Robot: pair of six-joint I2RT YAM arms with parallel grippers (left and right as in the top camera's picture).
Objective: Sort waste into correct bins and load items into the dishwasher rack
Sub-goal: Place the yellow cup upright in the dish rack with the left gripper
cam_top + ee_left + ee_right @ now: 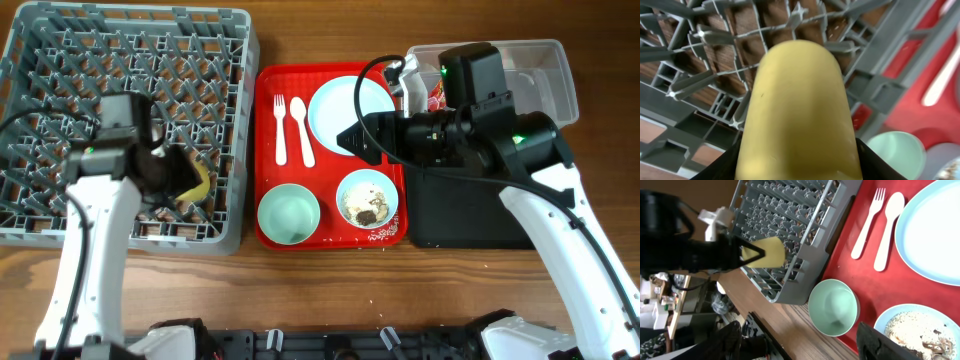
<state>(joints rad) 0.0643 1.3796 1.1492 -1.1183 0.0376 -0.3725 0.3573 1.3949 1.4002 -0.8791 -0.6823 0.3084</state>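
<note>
Yellow cup (800,115), smooth, matte and rounded, is held upside down by the left gripper (176,180), whose dark fingers (715,170) are closed against its flanks. It is held low over the dishwasher rack (60,60), near the right edge, among the upright pegs. The rack is moulded from grey plastic as a square lattice.

Just beside the rack a glossy red tray (330,165) is seen. On it are laid a white plastic fork (279,128) and spoon (302,125), a light blue round plate (345,105), a pale green bowl (289,215) and a light blue bowl (369,200) soiled with rice and dark bits.

The right gripper (352,137) is held above the tray, jaws spread wide with nothing between them. Beyond it a clear tub (545,70) and a black tray (460,215) are set.
</note>
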